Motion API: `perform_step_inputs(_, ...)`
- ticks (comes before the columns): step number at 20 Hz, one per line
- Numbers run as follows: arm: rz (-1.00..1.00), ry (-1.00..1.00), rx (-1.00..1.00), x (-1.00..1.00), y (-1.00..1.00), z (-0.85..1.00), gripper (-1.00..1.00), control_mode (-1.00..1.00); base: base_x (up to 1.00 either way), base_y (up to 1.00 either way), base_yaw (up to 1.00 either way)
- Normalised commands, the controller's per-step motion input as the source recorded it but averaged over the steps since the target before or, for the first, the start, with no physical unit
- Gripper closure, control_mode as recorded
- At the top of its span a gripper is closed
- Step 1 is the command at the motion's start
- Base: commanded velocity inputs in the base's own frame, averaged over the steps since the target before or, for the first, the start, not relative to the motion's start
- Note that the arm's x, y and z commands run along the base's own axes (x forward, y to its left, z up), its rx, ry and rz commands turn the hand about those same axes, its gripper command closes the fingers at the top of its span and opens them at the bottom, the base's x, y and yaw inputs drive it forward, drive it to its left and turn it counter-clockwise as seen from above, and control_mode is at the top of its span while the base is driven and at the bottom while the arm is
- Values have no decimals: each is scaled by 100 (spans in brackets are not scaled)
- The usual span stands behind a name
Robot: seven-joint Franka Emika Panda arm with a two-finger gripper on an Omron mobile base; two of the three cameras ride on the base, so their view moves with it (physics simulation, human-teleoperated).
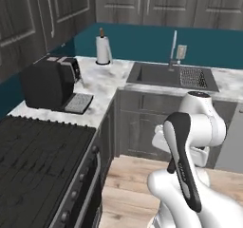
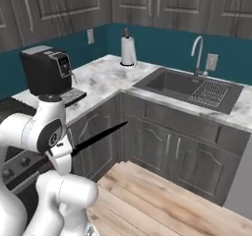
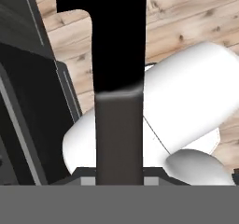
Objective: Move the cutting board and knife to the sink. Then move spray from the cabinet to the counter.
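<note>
My claw is shut on the knife, gripping the dark grey handle; hand view shows the handle running straight up from the claw into the black blade. It's low, close to my base, over the wood floor, in front of the grey drawers. The knife's long axis points up and right toward the sink, tip leading. The sink lies far right of the claw, beyond the counter edge, so I judge the next move is lift and carry forward-right. Cutting board: can't tell where.
</note>
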Motion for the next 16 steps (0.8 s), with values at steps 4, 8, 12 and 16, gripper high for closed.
perform_step_inputs(4,0,0,0,0,0,0,100,100,45,0,-51)
perform_step_inputs(8,0,0,0,0,0,0,100,100,56,4,-44)
perform_step_inputs(12,0,0,0,0,0,0,100,100,71,0,-21)
perform_step_inputs(16,0,0,0,0,0,0,100,100,78,11,-5)
